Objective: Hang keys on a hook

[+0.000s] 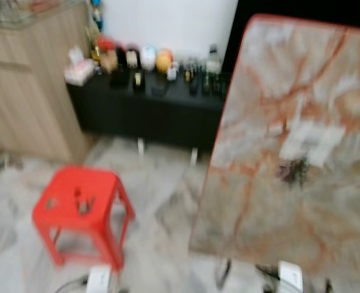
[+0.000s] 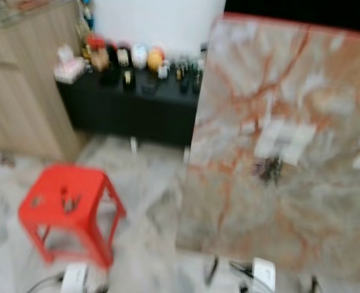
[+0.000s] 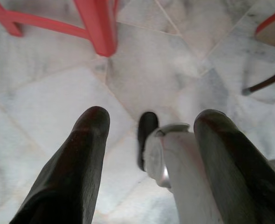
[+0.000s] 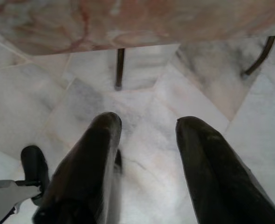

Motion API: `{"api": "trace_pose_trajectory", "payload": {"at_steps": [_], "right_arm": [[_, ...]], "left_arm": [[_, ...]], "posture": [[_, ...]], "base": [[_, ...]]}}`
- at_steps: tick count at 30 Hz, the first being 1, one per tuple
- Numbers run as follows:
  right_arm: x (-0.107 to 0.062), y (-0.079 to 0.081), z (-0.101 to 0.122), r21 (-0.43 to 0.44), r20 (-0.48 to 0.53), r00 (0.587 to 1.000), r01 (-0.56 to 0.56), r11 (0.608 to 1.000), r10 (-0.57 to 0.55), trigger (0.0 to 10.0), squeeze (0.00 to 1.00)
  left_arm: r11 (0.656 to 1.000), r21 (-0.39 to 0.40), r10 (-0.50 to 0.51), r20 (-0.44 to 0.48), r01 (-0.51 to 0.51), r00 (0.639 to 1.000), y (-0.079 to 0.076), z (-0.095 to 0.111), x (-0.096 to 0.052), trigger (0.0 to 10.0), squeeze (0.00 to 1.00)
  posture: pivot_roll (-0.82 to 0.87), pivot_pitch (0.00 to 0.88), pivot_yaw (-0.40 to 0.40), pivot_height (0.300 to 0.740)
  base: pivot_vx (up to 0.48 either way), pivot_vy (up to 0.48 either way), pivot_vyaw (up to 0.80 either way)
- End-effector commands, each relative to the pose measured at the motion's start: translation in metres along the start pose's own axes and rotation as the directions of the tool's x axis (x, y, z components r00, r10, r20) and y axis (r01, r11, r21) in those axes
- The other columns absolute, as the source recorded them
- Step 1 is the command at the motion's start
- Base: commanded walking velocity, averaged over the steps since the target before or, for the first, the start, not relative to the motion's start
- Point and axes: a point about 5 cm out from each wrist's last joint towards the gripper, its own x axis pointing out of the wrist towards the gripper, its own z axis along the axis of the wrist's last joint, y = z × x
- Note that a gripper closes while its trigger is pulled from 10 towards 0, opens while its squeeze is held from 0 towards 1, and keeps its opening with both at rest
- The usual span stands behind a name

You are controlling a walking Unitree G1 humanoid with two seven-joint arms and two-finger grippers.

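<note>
Both end effectors hang low over the marble floor [image 3: 142, 70], fingers spread and holding nothing: left end effector [image 3: 149, 135] near the red stool [image 1: 82, 207], right end effector [image 4: 147, 135] before the upright marble-patterned board. Dark keys [image 1: 291, 170] hang blurred on the board beside white paper [image 1: 311, 143], well apart from both.

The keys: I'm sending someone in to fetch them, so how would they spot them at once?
Find the big upright marble-patterned board with the red rim, to the right of the red plastic stool. Near its middle are pale paper slips. Some of the keys are the small dark cluster just below those slips, the only dark thing on the board; more lie on the red stool.
</note>
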Motion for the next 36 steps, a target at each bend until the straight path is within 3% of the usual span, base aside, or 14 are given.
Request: {"api": "trace_pose_trajectory", "payload": {"at_steps": [1,27,36], "right_arm": [[-0.0016,-0.0143,-0.0094,0.01,-0.027,0.999,0.04,0.999,-0.04,10.0,0.0],[-0.0016,-0.0126,-0.0092,-0.02,-0.023,0.999,0.028,0.999,-0.028,10.0,0.0],[-0.0014,-0.012,-0.0085,-0.033,-0.026,0.999,0.029,0.999,-0.029,10.0,0.0]], "left_arm": [[1.0,-0.007,-0.026,-0.022,0.026,0.999,-0.0093,-0.0048,0.0007,10.0,0.0],[0.999,-0.027,-0.03,-0.019,0.029,0.999,-0.0086,-0.0035,0.0009,10.0,0.0],[0.999,-0.035,-0.029,-0.009,0.029,1.0,-0.0074,-0.0021,0.0009,10.0,0.0]], "posture": [[0.03,0.0,-0.102,0.74],[0.03,0.0,-0.097,0.74],[0.04,0.0,-0.094,0.74]], "base": [[0.0,0.315,0.0],[0.0,0.314,0.0],[0.0,0.48,0.0]]}}
